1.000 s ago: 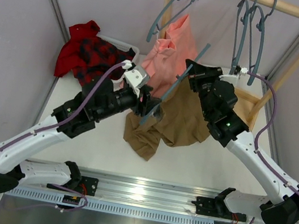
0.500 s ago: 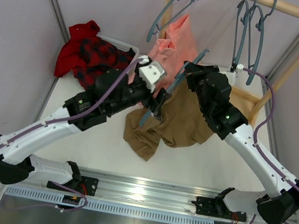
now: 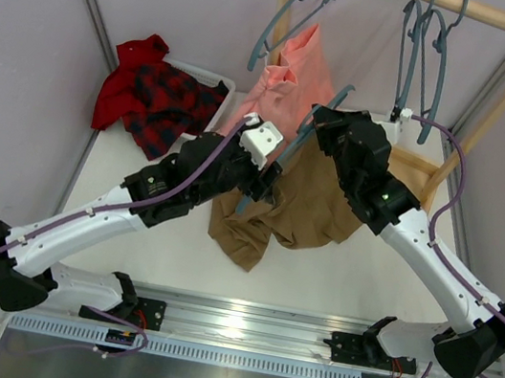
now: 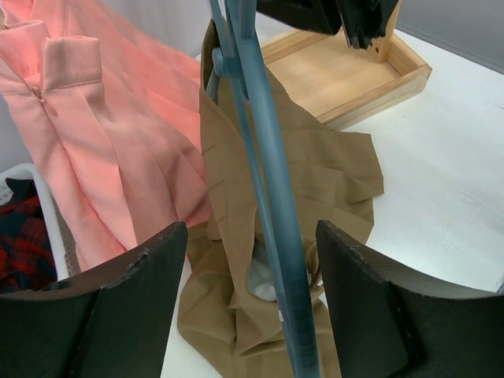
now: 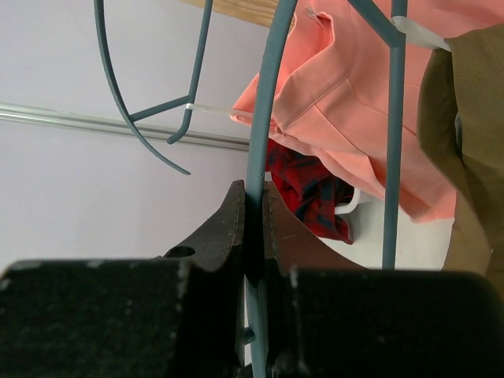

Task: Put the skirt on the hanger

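The hanger (image 4: pixel 260 150) is pinched tight by the right claw (image 5: pixel 252 197). The left claw (image 4: pixel 250 232) is open but closing, with nothing gripped. The hanger and the skirt (image 4: pixel 331 173) are seen between its fingers.

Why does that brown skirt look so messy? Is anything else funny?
The skirt hangs bunched from the hanger, which is tilted steeply, and its bottom lies crumpled on the table. At the back left, the plaid garment spills over the rim of the white basket.
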Controlling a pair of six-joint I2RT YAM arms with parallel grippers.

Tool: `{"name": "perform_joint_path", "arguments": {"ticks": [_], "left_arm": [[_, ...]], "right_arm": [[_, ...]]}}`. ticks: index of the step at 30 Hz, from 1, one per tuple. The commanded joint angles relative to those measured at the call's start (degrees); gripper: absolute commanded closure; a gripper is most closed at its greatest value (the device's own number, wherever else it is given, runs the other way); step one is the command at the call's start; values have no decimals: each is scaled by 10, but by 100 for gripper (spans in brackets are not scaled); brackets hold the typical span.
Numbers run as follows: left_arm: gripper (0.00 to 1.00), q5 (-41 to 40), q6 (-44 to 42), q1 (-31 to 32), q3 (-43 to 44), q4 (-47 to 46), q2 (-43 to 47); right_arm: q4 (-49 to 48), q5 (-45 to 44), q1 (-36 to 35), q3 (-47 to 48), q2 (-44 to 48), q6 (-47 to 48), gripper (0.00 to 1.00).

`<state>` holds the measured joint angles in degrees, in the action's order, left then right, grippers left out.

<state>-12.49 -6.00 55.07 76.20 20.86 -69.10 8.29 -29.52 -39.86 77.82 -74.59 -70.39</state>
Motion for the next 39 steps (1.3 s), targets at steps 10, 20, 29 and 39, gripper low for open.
{"name": "perform_joint_path", "arguments": {"ticks": [10, 20, 29, 39], "left_arm": [[59, -14, 78, 2, -76, -123, 38], [69, -29, 77, 4, -93, -139, 20], [100, -23, 62, 8, -78, -124, 3], [100, -51, 120, 0, -10, -69, -16]], "right_arm": [[-30, -4, 8, 25, 1, -33, 100], [-23, -17, 2, 25, 3, -33, 100], [-32, -19, -4, 29, 1, -11, 100], [-22, 13, -5, 36, -4, 53, 33]]}}
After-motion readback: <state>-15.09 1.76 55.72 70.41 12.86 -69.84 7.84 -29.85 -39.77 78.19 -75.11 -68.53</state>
